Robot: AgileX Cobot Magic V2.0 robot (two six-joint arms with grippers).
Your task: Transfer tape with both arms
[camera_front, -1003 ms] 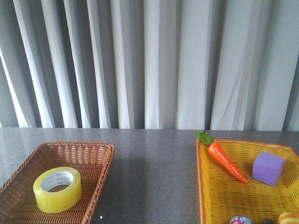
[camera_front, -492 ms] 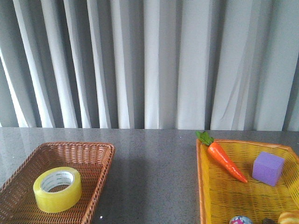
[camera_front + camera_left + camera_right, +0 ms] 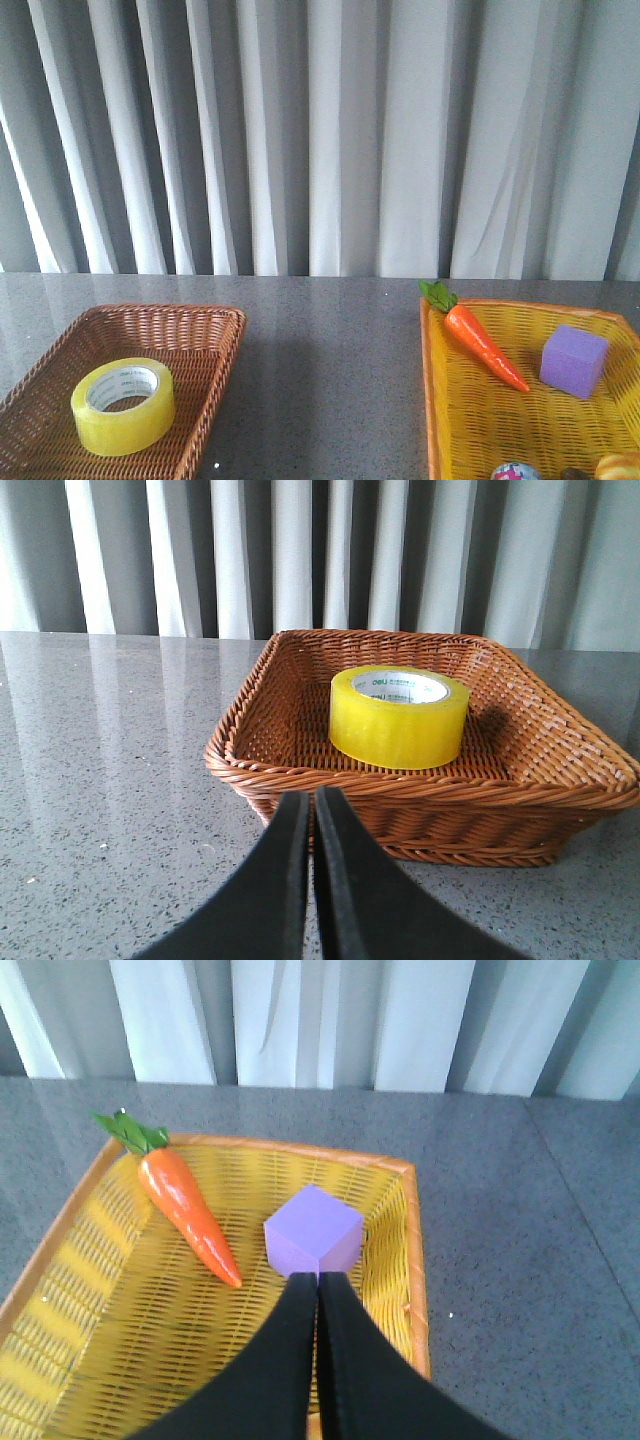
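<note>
Grey table (image 3: 330, 360) (two baskets (image 3: 215, 330) on it)

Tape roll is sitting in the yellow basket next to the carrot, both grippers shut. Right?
Not quite. The tape roll sits alone in the brown basket, as the front view shows. The carrot is in the yellow basket. Both grippers are shut.

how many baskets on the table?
2: brown wicker basket on the left holding the tape; yellow basket on the right with carrot and purple cube.
</note>
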